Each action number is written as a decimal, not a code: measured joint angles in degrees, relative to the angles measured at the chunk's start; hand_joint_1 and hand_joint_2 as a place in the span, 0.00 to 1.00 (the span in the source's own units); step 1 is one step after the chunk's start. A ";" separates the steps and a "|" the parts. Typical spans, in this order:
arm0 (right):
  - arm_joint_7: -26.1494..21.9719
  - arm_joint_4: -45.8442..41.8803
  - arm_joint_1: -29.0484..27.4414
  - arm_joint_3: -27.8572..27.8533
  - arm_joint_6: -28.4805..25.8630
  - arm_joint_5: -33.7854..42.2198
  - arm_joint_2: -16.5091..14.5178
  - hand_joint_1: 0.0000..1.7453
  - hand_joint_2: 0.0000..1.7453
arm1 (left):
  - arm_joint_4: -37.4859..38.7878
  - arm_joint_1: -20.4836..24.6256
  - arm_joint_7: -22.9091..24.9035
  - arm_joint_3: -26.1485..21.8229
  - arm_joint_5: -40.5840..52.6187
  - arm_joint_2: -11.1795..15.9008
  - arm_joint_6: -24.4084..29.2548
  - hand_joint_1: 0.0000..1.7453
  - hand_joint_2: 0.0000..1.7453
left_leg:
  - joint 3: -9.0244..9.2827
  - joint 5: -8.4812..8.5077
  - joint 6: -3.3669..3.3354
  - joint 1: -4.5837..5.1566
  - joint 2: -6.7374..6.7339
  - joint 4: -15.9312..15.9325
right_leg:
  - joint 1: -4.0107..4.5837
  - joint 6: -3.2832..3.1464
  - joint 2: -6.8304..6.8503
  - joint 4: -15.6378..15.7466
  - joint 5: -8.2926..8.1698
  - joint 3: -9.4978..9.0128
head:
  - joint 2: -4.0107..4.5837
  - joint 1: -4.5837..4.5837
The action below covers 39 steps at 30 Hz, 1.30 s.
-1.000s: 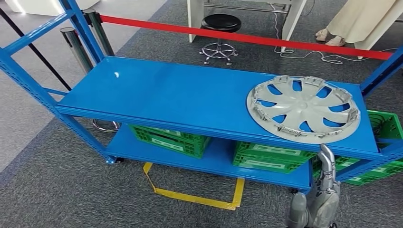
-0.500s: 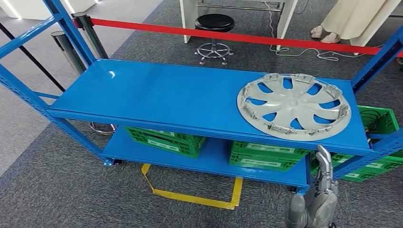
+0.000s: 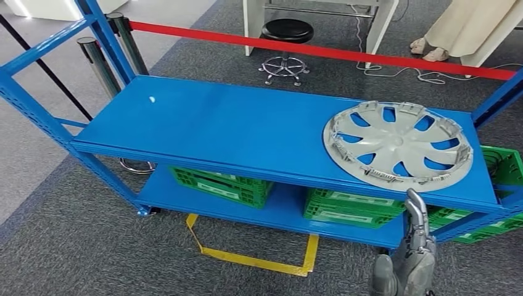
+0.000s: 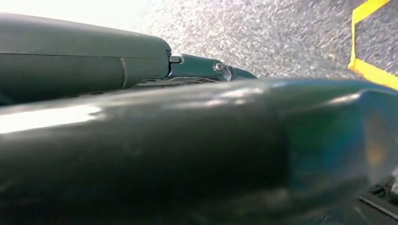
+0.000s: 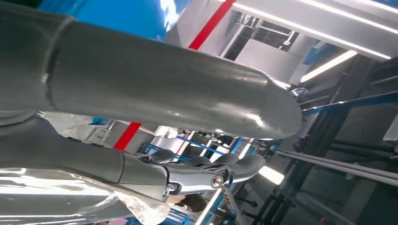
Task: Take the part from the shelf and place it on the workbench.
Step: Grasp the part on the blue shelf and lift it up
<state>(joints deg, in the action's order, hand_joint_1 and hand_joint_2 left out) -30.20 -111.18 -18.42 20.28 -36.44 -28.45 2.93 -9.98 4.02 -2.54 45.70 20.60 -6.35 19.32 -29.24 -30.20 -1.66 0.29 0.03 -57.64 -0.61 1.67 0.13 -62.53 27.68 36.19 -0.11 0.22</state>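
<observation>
While the right robot hand (image 3: 412, 262) reaches up from below the front edge of the blue shelf (image 3: 234, 126), its fingers (image 3: 417, 213) are stretched out straight and close together, holding nothing, their tips just under the shelf's front rail and not touching the part. That part, a silver-grey hubcap (image 3: 398, 145), lies flat on the top level of the shelf at its right end, with blue showing through the gaps between its spokes; no writing can be read on it. Green crates (image 3: 225, 183) sit on the lower level, with pale labels on their sides too small to read. Yellow tape (image 3: 253, 256) marks the grey carpet in front of the shelf. Behind it runs a red barrier belt (image 3: 321, 49) between metal posts (image 3: 102, 61), with a black stool (image 3: 285, 34) beyond. From the left wrist view, the left robot hand (image 4: 197, 68) hangs over the carpet; whether its fingers are spread or closed cannot be told.
</observation>
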 joint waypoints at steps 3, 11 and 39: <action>-0.22 0.11 -0.01 0.33 -0.09 -0.48 0.00 0.00 0.00 | 0.01 0.10 0.05 0.10 0.29 -0.05 -0.27 0.00 0.00 | 0.35 -0.76 0.86 0.23 -0.06 -0.03 | 0.22 -0.85 -0.10 3.55 0.30 -2.23 | 0.00 -0.22; -0.25 0.46 0.36 1.26 -0.10 -0.72 0.00 0.00 0.00 | 0.00 0.20 0.09 0.32 0.63 -0.04 -0.64 0.00 0.00 | -8.99 -6.00 2.68 -0.34 -0.12 -16.90 | -0.19 -2.51 -0.14 4.13 2.43 -5.20 | 0.00 -0.75; 6.82 13.38 11.60 -2.44 17.68 2.21 3.26 0.00 0.00 | 0.01 1.62 -0.09 3.70 5.40 -0.27 -5.81 0.00 0.00 | -4.36 -4.88 2.24 -0.17 0.05 -9.49 | -0.10 -1.95 -0.27 3.49 0.26 -2.35 | -0.01 -1.01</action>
<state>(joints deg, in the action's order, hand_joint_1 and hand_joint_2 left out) -23.38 -97.80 -6.81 17.84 -18.76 -26.24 6.19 -9.97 5.64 -2.63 49.40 26.00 -6.63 13.51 -33.60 -35.08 0.58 0.12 0.08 -67.13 -0.70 -0.28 -0.14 -59.05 27.95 33.84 -0.12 -0.79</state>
